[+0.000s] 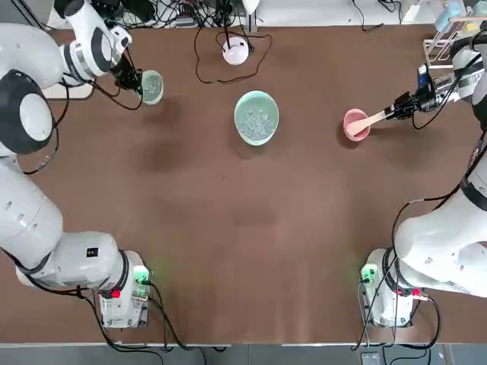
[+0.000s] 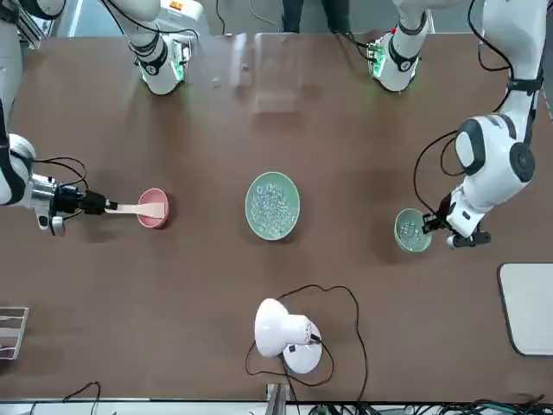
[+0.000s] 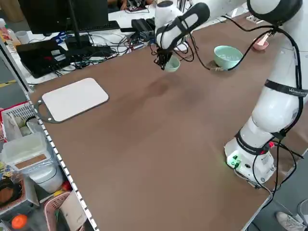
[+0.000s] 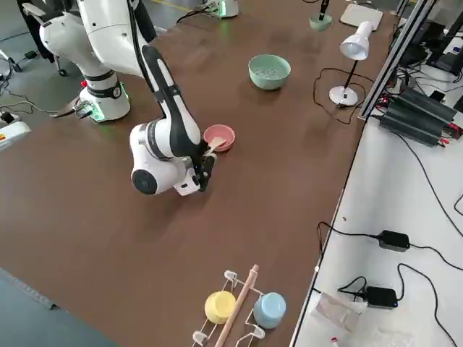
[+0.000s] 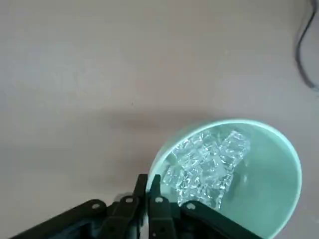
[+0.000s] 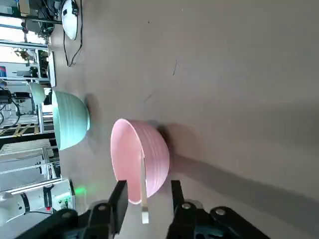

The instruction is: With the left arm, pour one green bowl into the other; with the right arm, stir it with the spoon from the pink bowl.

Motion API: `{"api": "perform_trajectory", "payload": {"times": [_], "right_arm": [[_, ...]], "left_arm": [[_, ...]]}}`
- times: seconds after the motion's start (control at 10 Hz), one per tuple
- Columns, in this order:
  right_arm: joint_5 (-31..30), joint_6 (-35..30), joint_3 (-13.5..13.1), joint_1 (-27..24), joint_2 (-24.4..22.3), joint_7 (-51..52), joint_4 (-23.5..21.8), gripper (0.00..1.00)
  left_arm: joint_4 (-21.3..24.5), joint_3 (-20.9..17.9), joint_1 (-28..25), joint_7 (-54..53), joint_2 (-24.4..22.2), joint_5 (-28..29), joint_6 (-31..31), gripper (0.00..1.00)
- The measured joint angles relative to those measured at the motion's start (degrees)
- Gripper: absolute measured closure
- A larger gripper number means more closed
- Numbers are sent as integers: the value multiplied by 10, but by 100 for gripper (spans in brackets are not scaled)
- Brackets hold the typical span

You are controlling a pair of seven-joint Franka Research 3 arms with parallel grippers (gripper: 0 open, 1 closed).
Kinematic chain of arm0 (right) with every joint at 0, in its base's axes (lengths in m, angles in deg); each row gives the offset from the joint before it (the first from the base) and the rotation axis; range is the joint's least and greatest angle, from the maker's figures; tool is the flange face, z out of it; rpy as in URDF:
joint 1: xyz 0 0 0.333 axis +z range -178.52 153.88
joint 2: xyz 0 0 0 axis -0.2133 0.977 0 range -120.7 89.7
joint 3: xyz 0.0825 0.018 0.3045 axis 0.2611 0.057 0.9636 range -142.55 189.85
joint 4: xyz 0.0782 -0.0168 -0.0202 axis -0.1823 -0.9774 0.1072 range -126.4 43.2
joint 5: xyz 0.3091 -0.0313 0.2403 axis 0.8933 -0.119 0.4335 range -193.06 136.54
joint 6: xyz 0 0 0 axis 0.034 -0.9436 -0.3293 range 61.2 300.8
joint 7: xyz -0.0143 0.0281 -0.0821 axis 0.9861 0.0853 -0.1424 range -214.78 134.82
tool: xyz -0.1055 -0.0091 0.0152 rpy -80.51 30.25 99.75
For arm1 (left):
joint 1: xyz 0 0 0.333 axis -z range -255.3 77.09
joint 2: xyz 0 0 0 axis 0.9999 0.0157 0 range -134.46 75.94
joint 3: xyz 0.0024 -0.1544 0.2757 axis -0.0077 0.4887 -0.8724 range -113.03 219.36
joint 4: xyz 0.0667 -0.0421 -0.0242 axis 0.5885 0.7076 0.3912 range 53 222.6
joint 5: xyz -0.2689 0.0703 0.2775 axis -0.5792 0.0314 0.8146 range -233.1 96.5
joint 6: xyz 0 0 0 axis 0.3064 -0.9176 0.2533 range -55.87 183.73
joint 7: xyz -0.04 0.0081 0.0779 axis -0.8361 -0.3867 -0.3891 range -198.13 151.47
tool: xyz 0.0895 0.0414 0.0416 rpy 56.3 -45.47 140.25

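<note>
1. The small sage-green bowl [image 5: 269,194] is pinched at its rim by the left gripper [image 5: 151,183], near the table's far left, and appears raised. Because only one edge is gripped, the bowl could swivel when tipped.
2. Clear chunks [image 5: 209,167] are heaped inside; if tilting is begun before the wide mint-green bowl [image 1: 242,106] is reached, they could be spilled on the table [image 1: 228,228].
3. If pouring is done too high or too fast, pieces could be bounced out, as the wide bowl already holds some.
4. The right gripper's [image 6: 149,189] fingers are apart, either side of the wooden spoon's [image 6: 144,201] handle. If closed off-centre, the spoon could be twisted, or the light pink bowl [image 6: 157,157] in which it leans could be dragged or tipped.
</note>
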Motion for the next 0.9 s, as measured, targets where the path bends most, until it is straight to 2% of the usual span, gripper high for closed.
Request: {"api": "perform_trajectory", "payload": {"times": [0.2, 0.4, 0.6, 0.9], "right_arm": [[3, -1, 0, 0, 5, 2, 2, 59], [10, -9, 0, -1, 6, 2, 4, 61], [11, -18, 0, -1, 6, 2, 8, 64], [12, -23, 0, -4, 7, 2, 10, 69]], "left_arm": [[-60, 11, 4, 26, -9, 4, -108, 96], [-131, 24, 25, 108, -9, 37, -208, 96], [-165, 32, 74, 248, -9, 101, -243, 96], [-199, 42, 139, 439, 17, 124, -244, 96]]}}
